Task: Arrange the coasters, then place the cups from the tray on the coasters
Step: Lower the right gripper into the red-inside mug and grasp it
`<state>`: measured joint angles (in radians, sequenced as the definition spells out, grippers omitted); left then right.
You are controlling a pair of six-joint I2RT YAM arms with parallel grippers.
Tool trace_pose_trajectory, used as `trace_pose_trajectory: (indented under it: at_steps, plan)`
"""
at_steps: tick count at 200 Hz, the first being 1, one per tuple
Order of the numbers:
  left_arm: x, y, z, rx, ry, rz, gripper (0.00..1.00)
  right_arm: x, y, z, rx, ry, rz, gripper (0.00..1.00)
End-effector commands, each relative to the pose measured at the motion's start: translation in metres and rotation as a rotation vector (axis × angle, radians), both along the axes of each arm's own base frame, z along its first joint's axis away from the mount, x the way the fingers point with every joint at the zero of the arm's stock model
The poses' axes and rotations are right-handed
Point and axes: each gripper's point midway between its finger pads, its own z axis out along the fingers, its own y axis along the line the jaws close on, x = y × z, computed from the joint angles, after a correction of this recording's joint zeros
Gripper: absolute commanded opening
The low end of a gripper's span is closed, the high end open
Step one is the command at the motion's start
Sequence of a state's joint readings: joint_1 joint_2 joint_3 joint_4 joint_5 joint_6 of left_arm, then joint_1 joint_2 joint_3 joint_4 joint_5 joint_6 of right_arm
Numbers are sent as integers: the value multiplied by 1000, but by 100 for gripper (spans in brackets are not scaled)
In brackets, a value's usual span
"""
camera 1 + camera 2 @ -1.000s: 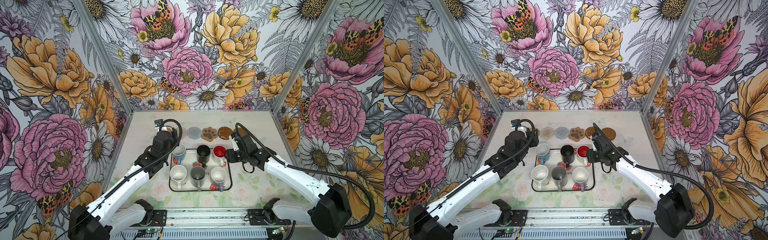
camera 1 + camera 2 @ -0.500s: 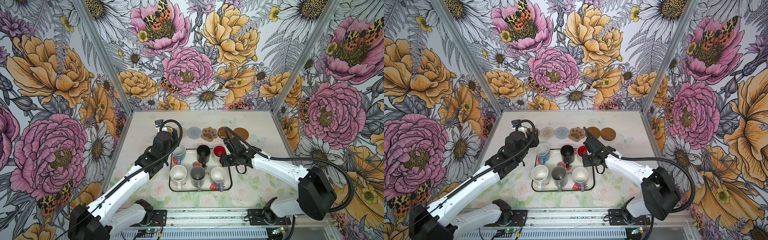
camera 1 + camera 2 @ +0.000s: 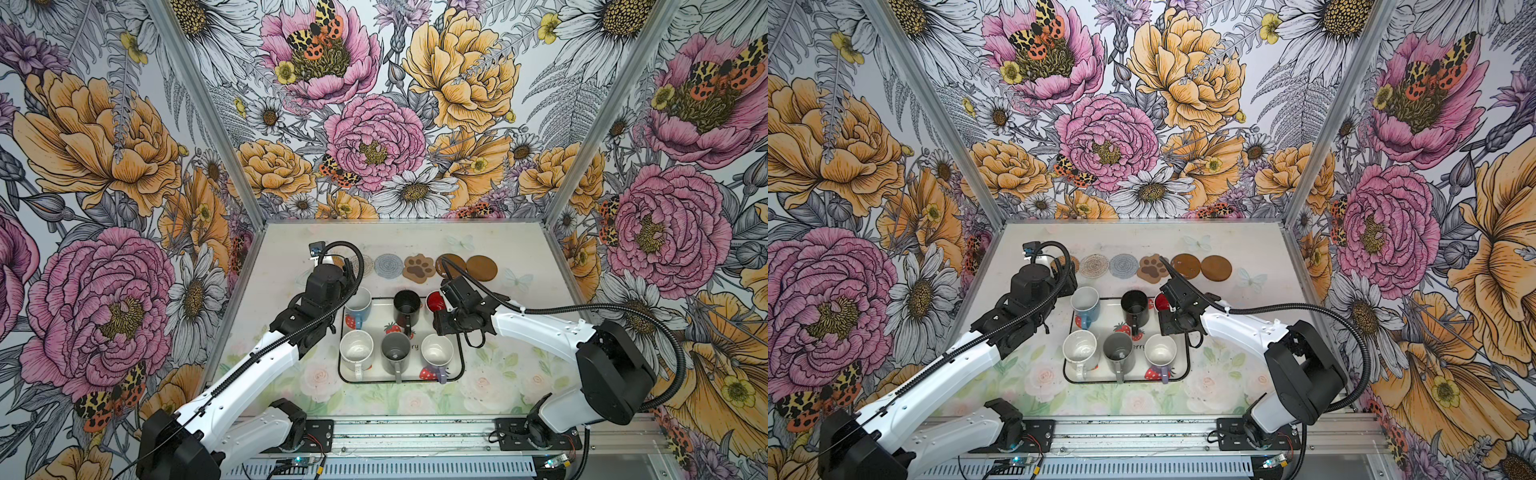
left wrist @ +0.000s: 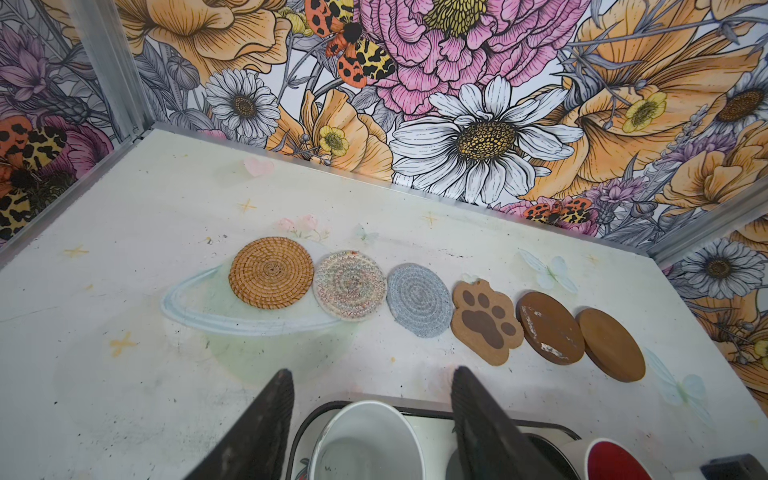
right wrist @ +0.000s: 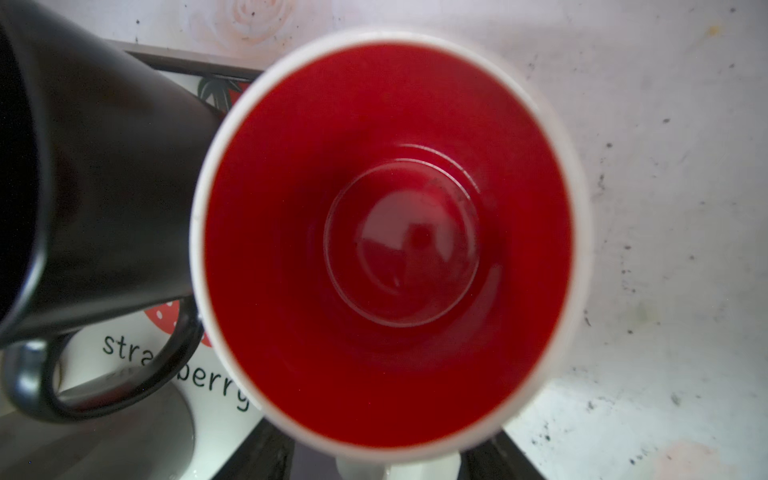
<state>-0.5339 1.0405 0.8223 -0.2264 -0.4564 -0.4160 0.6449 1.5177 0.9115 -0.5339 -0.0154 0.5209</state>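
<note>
Enclosing a scuffed, pale painted table, flowered walls crowd close. The tray holds all six cups; the coasters already line up behind it, likely readied for them. Left gripper gapes high above the light blue mug, right gripper spread at the red-lined mug, astride its handle, seemingly for lifting

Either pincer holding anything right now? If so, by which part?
Left pincer holds nothing: jaws open well above the light blue handled mug, clear of its rim. Right pincer sits over the white red-lined mug; grip cannot be told.
</note>
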Motion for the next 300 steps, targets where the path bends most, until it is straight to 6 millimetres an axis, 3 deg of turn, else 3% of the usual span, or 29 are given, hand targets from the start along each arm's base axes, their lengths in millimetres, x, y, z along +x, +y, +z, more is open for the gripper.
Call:
trace_pose_trajectory:
  at_steps: [1,73,149,300]
  plan:
    - [0,8,4,1,-28,25,63,13,8,5,5,-40,-15,63]
    - [1,13,2,-5,-22,35,63,21,11,-4,-11,-35,-23,48]
    - [2,13,-1,-8,-16,34,63,24,9,-2,-28,-55,-24,0]
    - [6,17,-6,-2,-2,37,63,41,-2,50,-118,-198,31,0]
